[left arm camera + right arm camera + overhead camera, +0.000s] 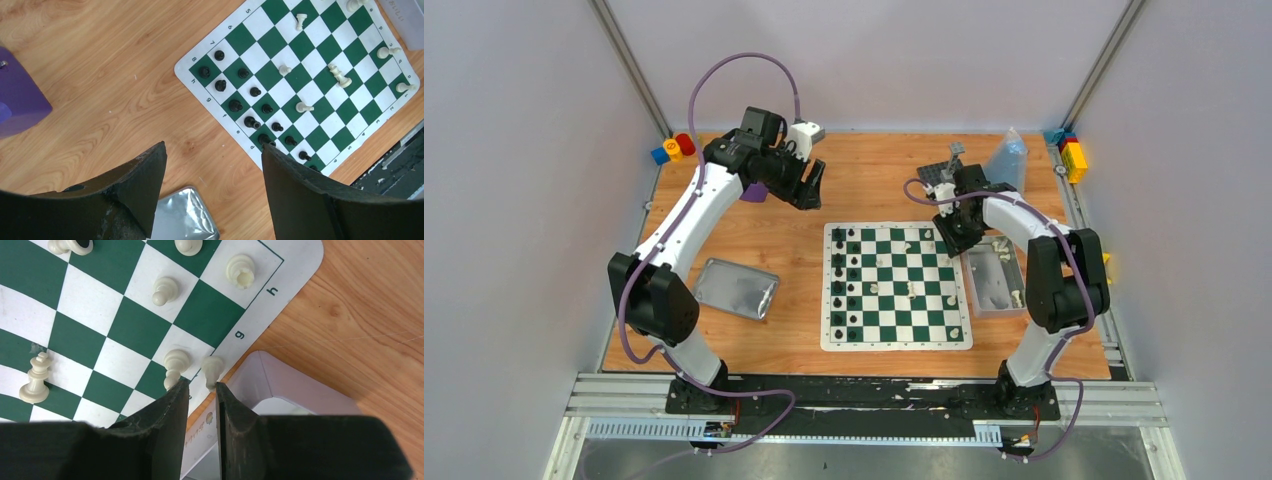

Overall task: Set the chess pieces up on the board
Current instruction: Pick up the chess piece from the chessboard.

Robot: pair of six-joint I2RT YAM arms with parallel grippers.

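Observation:
The green and white board [894,344] lies mid-table. Black pieces [846,285] fill its two left columns, which also show in the left wrist view [235,105]. A few white pieces [911,290] stand or lie scattered on the board's middle and right. My right gripper [202,385] hangs over the board's [125,320] far right corner, its jaws narrowly apart. A white pawn [212,370] stands on the border just off the right fingertip, and another pawn [175,362] stands off the left one. My left gripper [213,147] is open and empty over bare wood left of the board [260,22].
A pale tray [994,285] with several white pieces sits against the board's right edge. A silver tin [737,288] lies left of the board. A purple thing [754,192], a studded plate with a post [944,172], a clear bag [1009,155] and toy blocks [674,148] sit along the back.

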